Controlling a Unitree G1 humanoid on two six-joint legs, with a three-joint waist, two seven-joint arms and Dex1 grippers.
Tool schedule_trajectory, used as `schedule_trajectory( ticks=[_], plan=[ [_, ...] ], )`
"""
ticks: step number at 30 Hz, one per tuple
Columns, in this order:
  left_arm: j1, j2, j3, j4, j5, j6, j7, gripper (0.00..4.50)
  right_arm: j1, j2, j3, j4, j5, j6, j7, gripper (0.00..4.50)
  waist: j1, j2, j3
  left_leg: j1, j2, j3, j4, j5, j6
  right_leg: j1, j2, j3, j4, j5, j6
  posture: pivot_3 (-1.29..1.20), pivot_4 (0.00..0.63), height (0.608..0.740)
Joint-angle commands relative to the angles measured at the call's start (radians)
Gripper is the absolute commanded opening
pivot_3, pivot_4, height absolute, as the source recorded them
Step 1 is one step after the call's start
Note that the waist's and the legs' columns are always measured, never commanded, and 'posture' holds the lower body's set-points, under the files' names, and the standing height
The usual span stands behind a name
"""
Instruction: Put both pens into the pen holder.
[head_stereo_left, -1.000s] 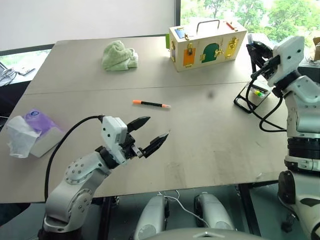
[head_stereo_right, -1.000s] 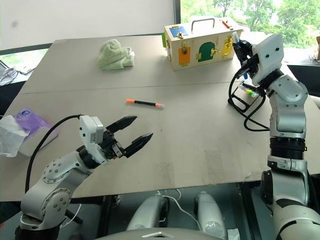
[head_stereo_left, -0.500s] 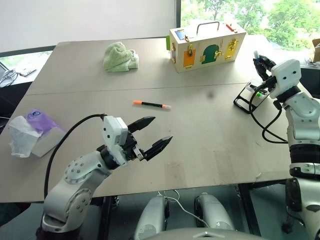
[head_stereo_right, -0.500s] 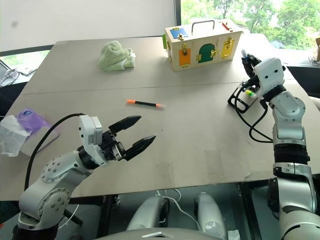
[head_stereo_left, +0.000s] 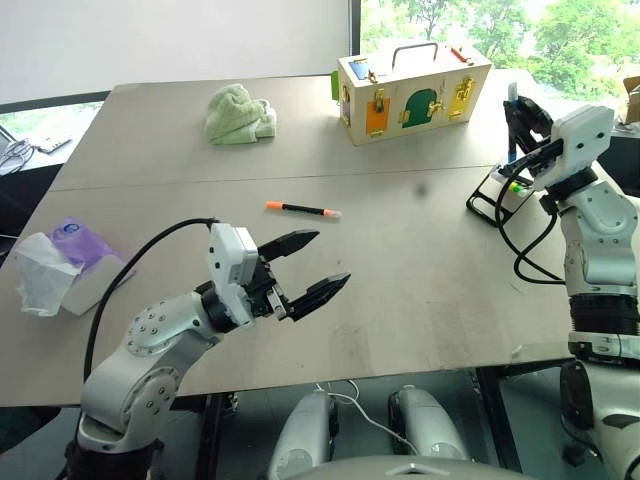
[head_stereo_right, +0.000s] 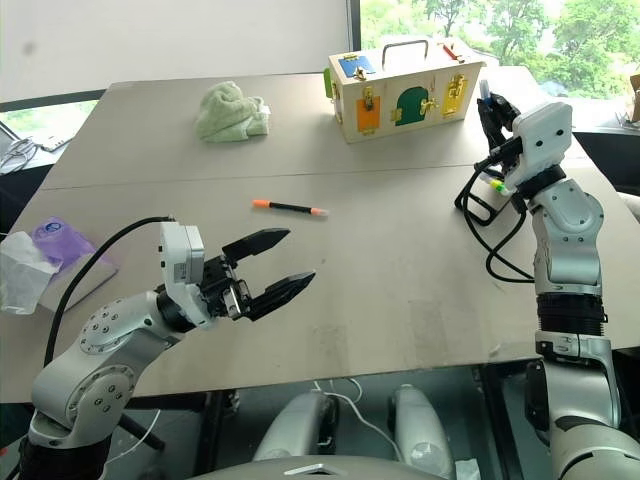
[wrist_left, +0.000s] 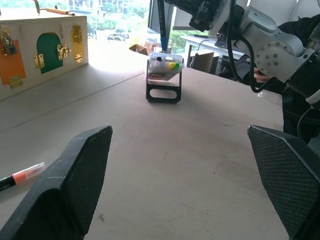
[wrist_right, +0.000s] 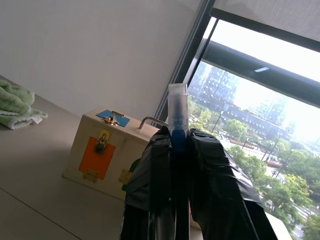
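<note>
The blue-ended pen (wrist_right: 177, 115) stands upright between the fingers of my right gripper (head_stereo_left: 520, 115), which is shut on it. It hangs just above the pen holder (head_stereo_left: 503, 186), a small black wire-framed tray with green and yellow markers at the table's right edge. The orange-ended pen (head_stereo_left: 302, 209) lies flat in the middle of the table. My left gripper (head_stereo_left: 331, 258) is open and empty above the near part of the table, a good way short of the orange pen, which also shows beside its finger (wrist_left: 20, 176).
A wooden latch box (head_stereo_left: 415, 90) stands at the back, well behind and to the left of the pen holder. A green cloth (head_stereo_left: 238, 110) lies at the back left. A tissue pack with a purple bag (head_stereo_left: 65, 262) sits at the left edge. A black cable loops beside the holder.
My right gripper dipped toward the pen holder half a second ago and has since come back up, with the blue pen in it throughout. The left gripper stays open and has hardly shifted.
</note>
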Motion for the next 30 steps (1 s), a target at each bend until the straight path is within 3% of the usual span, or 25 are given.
schedule_trajectory(
  ticks=[1,19,25,26,29,30],
  plan=[
    [0.003,0.006,0.006,-0.022,-0.007,-0.011,-0.004,4.50,0.031,-0.033,-0.008,-0.028,-0.013,-0.009,0.001,0.04,0.004,0.000,0.000,0.000,0.000,0.000,0.000,0.000,0.000,0.000,0.000,0.000,0.000,0.000,0.000,0.00,0.150,0.740],
    [-0.002,0.010,-0.025,-0.028,0.006,-0.027,-0.031,4.50,-0.026,-0.076,0.036,0.251,-0.150,-0.183,-0.028,0.04,0.012,0.000,0.000,0.000,0.000,0.001,0.000,0.000,0.000,0.000,0.001,0.000,0.000,0.000,0.000,0.00,0.150,0.740],
    [-0.008,0.008,-0.007,-0.016,0.002,-0.024,-0.020,4.50,0.037,-0.105,0.000,0.179,-0.167,-0.122,-0.091,2.70,0.014,0.000,0.000,0.000,0.000,0.001,0.000,0.000,0.000,0.000,0.001,0.001,0.000,0.000,0.000,0.00,0.150,0.740],
    [-0.008,0.008,-0.007,-0.013,0.002,-0.024,-0.020,4.50,0.055,-0.108,-0.007,0.154,-0.164,-0.106,-0.099,3.32,0.014,0.000,0.000,0.000,0.000,0.001,0.000,0.000,0.000,0.000,0.001,0.001,0.000,0.000,0.000,0.00,0.150,0.740],
    [-0.007,0.005,-0.005,-0.001,0.002,-0.023,-0.017,4.50,0.108,-0.110,-0.017,0.066,-0.156,-0.046,-0.116,4.40,0.013,0.000,0.000,0.000,0.000,0.001,0.000,0.000,0.000,0.000,0.001,0.002,0.000,0.000,0.000,0.00,0.150,0.740],
    [-0.015,0.002,0.002,0.012,-0.003,-0.017,-0.010,4.50,0.130,-0.109,-0.016,0.015,-0.148,-0.013,-0.113,4.40,0.011,0.000,0.000,0.000,0.000,0.001,0.000,0.000,0.000,0.000,0.001,0.002,0.000,0.000,0.000,0.00,0.150,0.740]
  ],
)
